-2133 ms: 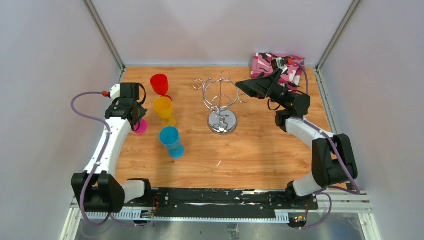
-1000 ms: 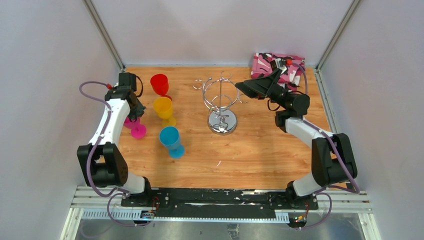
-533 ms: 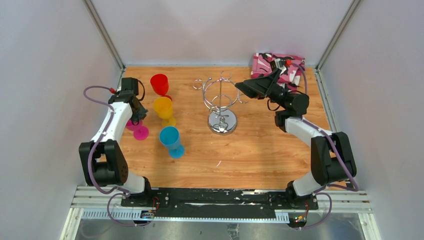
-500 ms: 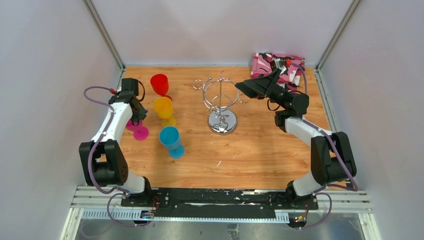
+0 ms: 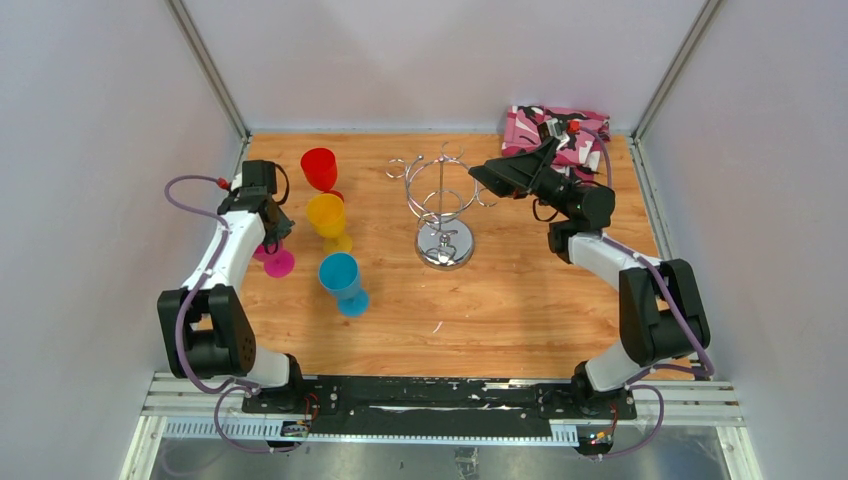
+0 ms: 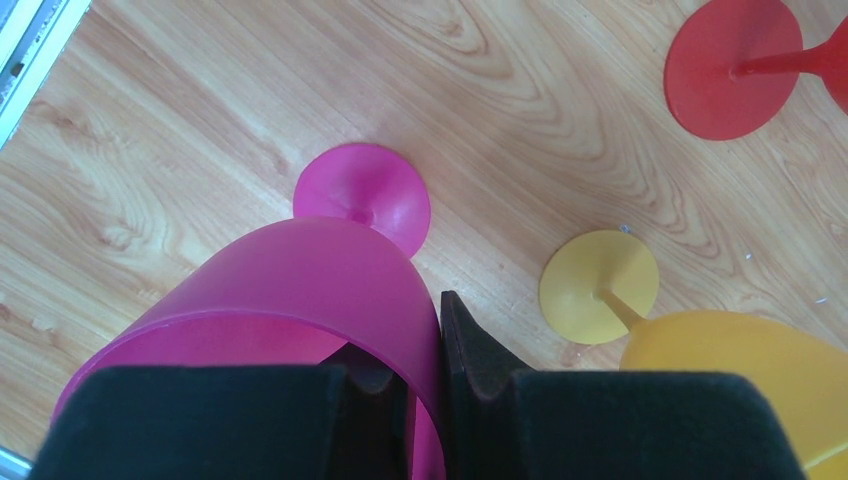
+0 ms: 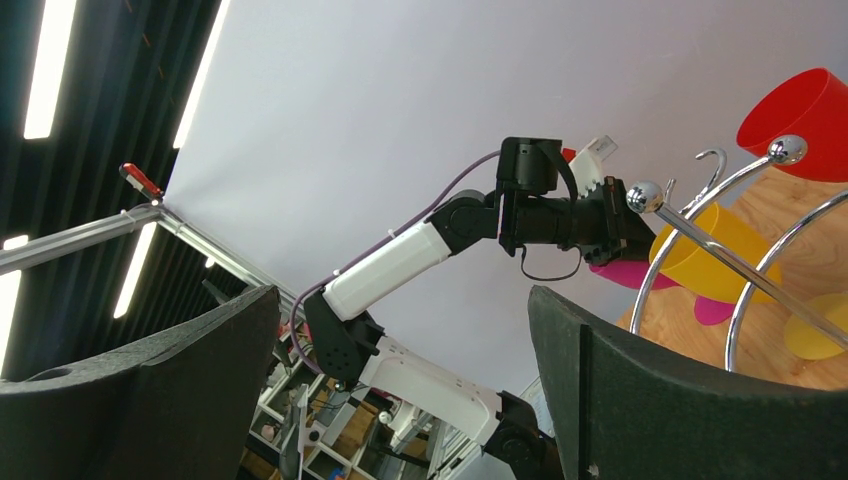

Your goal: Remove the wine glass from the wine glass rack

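Left gripper (image 6: 425, 362) pinches the pink wine glass (image 6: 300, 270) by its rim, jaws near-closed on the wall. The glass has barely shifted lately and stands beside the yellow glass (image 6: 720, 370), foot seemingly on the table (image 5: 520, 300) (contact unclear). Wine glass rack (image 5: 443, 205) is bare; right gripper (image 5: 478, 174) gapes empty by its hooks. Only release remains.

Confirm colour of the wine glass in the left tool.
Magenta pink. The wine glass shows best in the left wrist view, its rim pinched by the left tool.
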Available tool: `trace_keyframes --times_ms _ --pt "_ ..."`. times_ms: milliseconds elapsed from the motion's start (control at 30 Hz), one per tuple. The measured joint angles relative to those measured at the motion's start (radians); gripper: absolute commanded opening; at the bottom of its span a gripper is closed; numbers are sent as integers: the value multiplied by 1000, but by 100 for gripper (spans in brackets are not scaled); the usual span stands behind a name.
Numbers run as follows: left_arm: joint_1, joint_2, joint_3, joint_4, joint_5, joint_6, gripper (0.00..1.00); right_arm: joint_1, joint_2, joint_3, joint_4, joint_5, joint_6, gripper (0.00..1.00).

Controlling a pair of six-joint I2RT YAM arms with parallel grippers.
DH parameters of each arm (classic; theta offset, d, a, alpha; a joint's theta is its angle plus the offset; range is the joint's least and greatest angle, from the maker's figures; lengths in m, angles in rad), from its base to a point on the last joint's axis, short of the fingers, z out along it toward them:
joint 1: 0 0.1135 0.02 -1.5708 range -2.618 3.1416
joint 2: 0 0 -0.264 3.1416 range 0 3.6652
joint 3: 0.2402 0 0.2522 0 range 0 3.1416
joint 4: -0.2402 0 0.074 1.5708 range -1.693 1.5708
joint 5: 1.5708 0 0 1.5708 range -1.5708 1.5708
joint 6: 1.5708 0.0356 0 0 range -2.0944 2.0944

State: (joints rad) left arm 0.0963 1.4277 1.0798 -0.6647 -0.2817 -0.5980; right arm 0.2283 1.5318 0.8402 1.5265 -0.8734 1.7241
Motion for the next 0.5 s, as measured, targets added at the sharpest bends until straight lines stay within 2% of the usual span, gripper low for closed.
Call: trace_keyframes --times_ms 500 --pt "0 -2 -6 17 -10 3 28 0 11 0 0 -1 0 99"
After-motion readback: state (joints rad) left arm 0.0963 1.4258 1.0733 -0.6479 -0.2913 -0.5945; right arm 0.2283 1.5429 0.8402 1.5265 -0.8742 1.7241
